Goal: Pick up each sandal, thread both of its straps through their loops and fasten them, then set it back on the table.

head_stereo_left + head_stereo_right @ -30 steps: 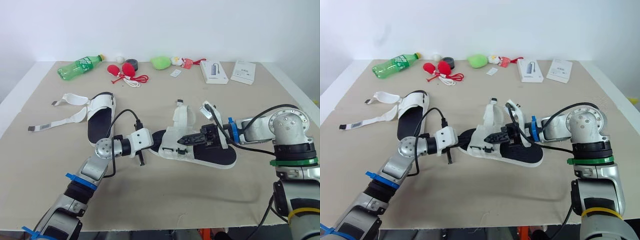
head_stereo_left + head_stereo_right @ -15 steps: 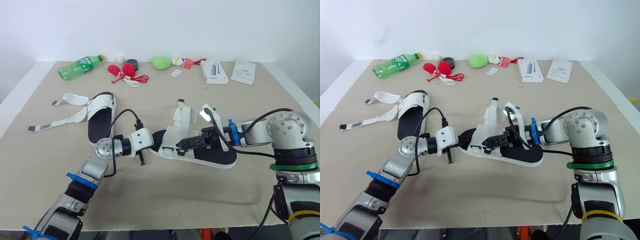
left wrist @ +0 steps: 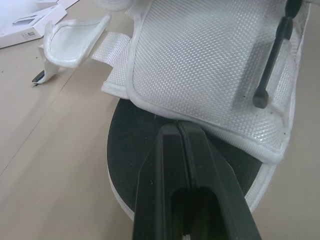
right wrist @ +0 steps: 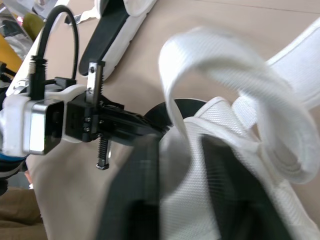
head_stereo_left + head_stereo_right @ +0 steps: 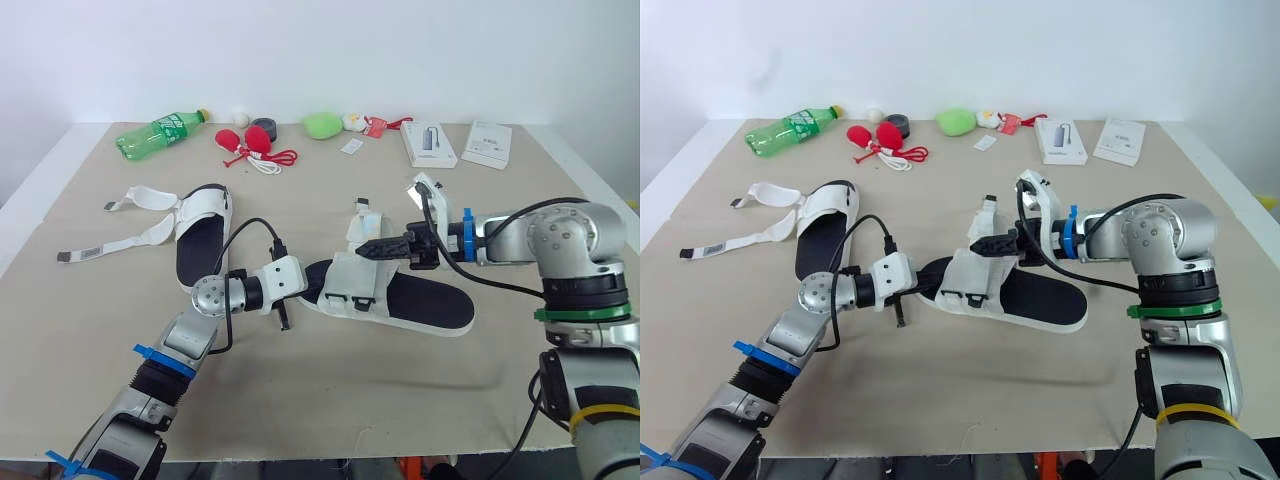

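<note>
Right, the sandal (image 5: 420, 305) lies in the middle of the beige table (image 5: 330, 390), a smooth black footbed rimmed by a white sole. A broad flap of coarse white mesh covers its toe half. The left gripper (image 5: 321, 283) comes in low at the toe end. Its fingers (image 3: 170, 165) are pressed flat together, tips at the flap's piped edge. The right gripper (image 5: 378, 248) hangs above the footbed, closing on a curled white woven strap (image 5: 364, 226) that stands up from the flap. Well off to the left, the second sandal (image 5: 200, 240) rests flat, its long straps trailing loose across the cloth.
</note>
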You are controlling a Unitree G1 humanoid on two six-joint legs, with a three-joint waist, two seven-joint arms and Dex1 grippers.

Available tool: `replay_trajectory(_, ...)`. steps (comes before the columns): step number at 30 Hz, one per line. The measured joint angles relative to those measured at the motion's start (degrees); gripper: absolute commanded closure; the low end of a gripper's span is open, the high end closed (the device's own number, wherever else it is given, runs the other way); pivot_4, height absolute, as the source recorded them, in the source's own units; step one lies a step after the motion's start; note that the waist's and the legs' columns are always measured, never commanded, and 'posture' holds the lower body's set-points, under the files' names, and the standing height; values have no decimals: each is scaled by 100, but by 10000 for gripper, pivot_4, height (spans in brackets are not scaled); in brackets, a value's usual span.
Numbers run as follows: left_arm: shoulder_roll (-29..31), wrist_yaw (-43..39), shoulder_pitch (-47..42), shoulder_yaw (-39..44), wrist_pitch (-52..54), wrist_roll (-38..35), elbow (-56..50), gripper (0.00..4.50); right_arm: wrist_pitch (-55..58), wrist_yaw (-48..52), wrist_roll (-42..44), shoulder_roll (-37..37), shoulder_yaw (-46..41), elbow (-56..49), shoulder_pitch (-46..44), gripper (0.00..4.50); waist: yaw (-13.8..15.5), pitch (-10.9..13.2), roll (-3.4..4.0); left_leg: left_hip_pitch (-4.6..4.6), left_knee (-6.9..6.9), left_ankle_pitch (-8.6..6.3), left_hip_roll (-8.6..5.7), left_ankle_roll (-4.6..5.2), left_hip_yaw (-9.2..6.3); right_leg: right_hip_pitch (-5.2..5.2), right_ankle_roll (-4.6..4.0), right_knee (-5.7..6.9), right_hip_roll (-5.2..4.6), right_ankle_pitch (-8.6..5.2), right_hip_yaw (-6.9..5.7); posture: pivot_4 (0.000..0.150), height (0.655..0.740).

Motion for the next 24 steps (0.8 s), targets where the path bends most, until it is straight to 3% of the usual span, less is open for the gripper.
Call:
replay_trajectory(13,-13,-2,-22,-17,-6,14,26,45000,621,5,353,188,-378,-1294,905,44349,6,-1,0,0,1,1,-1,1,-1,2,2,0,-1,2,0,1500,7400)
replay_trajectory(15,-17,-6,-31,-23,-11,14,34,45000,625,2,357,185,-391,-1375,960,37977,7,-1,0,0,1,1,-1,1,-1,3,2,-2,-1,2,0,1500,7400)
replay_trajectory(16,-19,-8,-42,-33,-15,14,40,45000,642,4,365,185,-399,-1451,1046,37203,8,-1,0,0,1,0,-1,1,-1,3,3,-3,-2,1,0,1500,7400)
replay_trajectory(17,-22,-9,-48,-40,-18,14,42,45000,682,36,386,162,-395,-1523,1122,31793,9,-1,1,-1,0,0,-1,1,-1,3,3,-4,-2,0,0,1500,7400)
replay_trajectory(21,-20,-12,-56,-53,-66,17,75,45000,410,623,399,-481,-138,-1829,1232,18703,9,-1,1,-1,-1,0,-2,0,0,2,4,-5,-2,-2,0,1500,7400)
replay_trajectory(24,-20,-18,-69,-54,-70,16,111,45000,107,1254,410,-907,-127,-1728,1077,18703,0,-1,1,2,1,0,-2,0,2,2,-1,-6,-3,2,0,1500,7400)
